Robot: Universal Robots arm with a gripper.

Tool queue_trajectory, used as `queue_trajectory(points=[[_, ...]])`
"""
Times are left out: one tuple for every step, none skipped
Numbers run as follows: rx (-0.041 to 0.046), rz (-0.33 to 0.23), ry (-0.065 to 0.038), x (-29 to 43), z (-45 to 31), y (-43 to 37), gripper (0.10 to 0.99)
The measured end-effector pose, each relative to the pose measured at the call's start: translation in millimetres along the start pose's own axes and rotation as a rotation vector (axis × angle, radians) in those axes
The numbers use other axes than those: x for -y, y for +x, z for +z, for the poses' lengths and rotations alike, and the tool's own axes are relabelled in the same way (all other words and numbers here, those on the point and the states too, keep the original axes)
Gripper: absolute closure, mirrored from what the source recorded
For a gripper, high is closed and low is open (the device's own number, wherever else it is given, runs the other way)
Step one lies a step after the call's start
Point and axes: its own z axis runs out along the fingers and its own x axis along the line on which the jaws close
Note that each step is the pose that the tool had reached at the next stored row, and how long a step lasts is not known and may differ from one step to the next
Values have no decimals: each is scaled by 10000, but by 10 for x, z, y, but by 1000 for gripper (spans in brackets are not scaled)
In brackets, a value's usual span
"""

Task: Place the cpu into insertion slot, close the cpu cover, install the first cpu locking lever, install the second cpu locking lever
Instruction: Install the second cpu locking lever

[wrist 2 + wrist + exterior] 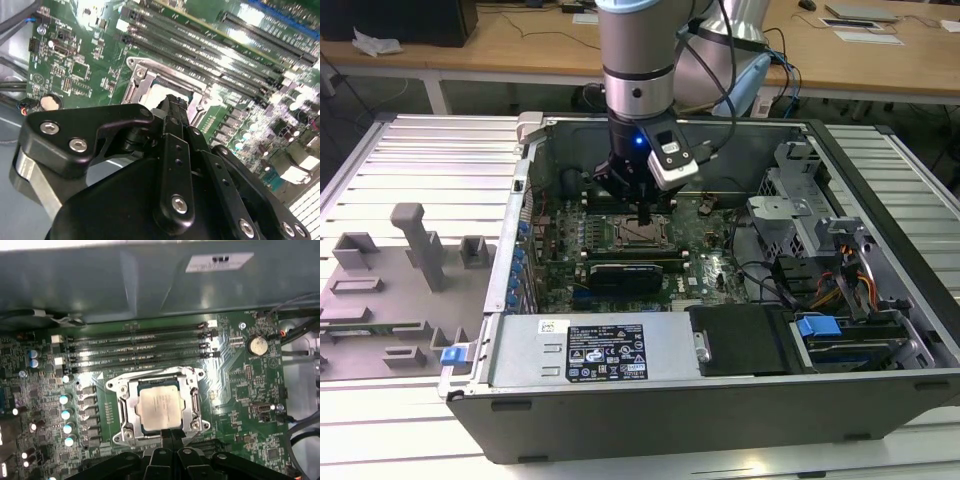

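we have the gripper (pixel 646 212) hanging low inside the open computer case (pixel 720 400), tip right at the near edge of the socket (pixel 159 407) on the green board (pixel 240 390). in the first wrist view the chip (pixel 159 406) already sits flat in the socket, silver top facing up, and the metal cover (pixel 192 407) lies down around it as a frame, its window showing the chip. the fingers (pixel 172 435) look pressed together into one narrow black tip with nothing pinched between them, just touching or just short of the cover's edge; we can't tell which. in the second wrist view the same black tip (pixel 172 107) stands over the socket frame with the memory slots (pixel 210 45) just beyond. our read: chip seated, cover down, we're on the locking levers now. we can't make out either lever clearly, so whether one is already hooked is open. to do it well we judge the tip should push only on the lever wire, never on the chip top or the cover window, and the lever needs to travel down and then sideways under its catch, slow, so it doesn't spring back. the row of capacitors (pixel 67 415) beside the socket is close and shouldn't be clipped. the case lies on its side on a slatted metal table (pixel 430 150), with a grey tray of fixtures (pixel 390 290) at the exterior view's left, wooden desks (pixel 520 45) behind, drive cages and cabling (pixel 840 280) at the exterior view's right.
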Motion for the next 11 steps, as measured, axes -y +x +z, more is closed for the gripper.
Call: queue_trajectory(points=[[0,-1,1,38,0,-4,980],[0,-1,1,57,1,-7,980],[0,-1,0,74,1,-8,980],[0,-1,1,88,1,-10,980],[0,0,1,112,2,-12,980],[0,-1,0,147,7,-15,980],[0,0,1,156,13,-14,980],[1,0,-1,165,22,-13,980],[2,1,-3,172,32,-10,980],[1,1,0,181,42,-5,980],[1,1,0,192,55,4,980]])
